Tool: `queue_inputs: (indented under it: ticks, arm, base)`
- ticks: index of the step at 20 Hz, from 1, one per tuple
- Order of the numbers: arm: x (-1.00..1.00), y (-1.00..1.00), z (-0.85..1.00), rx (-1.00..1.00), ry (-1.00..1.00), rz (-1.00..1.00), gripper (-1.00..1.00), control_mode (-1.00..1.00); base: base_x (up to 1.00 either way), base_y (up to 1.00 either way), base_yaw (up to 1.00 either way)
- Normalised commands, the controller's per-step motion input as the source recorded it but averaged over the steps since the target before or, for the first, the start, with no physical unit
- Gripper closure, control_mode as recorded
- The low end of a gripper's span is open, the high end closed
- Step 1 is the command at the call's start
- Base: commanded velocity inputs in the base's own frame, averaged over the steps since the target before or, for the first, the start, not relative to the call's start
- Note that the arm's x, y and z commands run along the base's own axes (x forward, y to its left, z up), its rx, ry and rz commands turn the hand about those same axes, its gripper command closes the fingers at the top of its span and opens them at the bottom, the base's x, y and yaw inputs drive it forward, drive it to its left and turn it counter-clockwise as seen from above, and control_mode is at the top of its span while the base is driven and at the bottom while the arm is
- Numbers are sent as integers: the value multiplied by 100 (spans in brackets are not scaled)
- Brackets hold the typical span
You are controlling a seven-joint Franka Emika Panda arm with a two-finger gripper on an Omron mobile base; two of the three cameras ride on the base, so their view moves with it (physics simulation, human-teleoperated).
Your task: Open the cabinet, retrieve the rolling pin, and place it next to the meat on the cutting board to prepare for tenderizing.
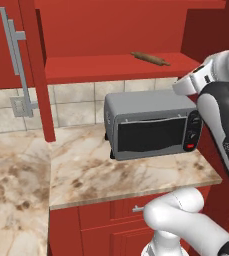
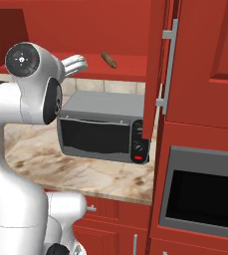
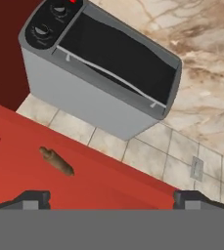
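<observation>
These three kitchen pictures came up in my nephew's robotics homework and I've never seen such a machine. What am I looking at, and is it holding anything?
It is a white robot arm on a driving base, in a computer-drawn kitchen. Two pictures come from cameras on the base, behind the arm to its left and right. The third looks along the gripper, so it appears tilted. On the marble counter stands a grey toaster oven. Above it the red cabinet is open, with a wooden rolling pin lying on its shelf. The gripper is open and holds nothing.
</observation>
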Motion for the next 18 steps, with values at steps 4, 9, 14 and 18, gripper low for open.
queue_inputs:
  ticks: [4,9,14,18]
  arm:
    - [40,-28,0,0,9,0,-100,-100]
    - [44,-11,8,0,10,-3,-100,-100]
    - [42,0,9,0,8,-4,-100,-100]
    - [29,0,13,0,2,-2,-100,-100]
  base:
    - [0,0,0]
    - [0,0,0]
    - [0,0,0]
    - [0,0,0]
